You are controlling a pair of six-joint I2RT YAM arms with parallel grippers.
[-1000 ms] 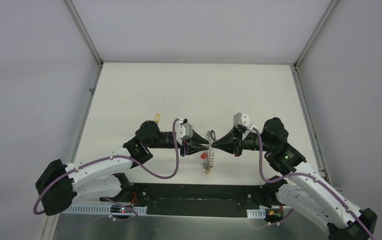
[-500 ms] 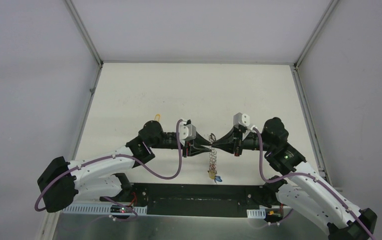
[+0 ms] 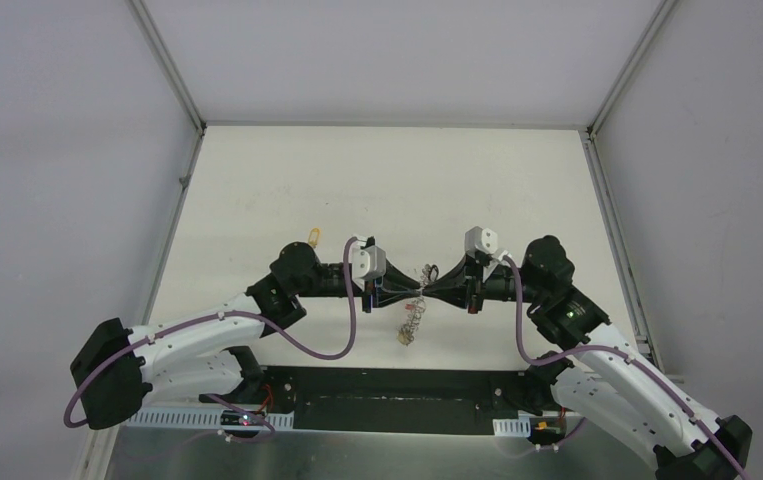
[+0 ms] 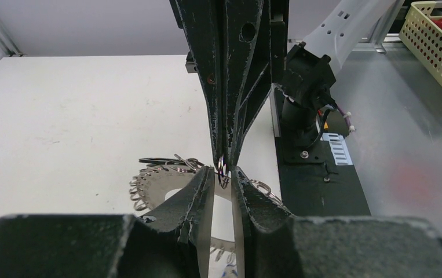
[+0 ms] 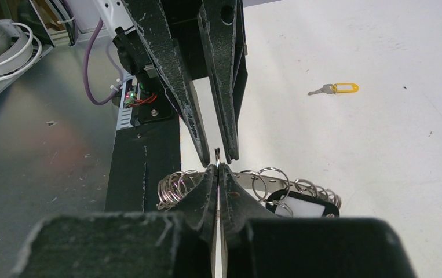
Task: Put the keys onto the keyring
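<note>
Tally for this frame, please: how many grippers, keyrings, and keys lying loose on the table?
grippers: 2, the left gripper and the right gripper
keyring: 1
loose keys: 1, the yellow-tagged key
Total: 4
Any keys already on the keyring are too small to count here.

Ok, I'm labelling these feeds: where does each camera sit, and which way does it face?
Top: above and behind, looking down at the table; left arm and right arm show.
Left wrist: on the left arm, facing the right pincer; own fingers below.
Right wrist: mirrored, facing the left pincer; own fingers below.
Shared: both wrist views show the keyring.
</note>
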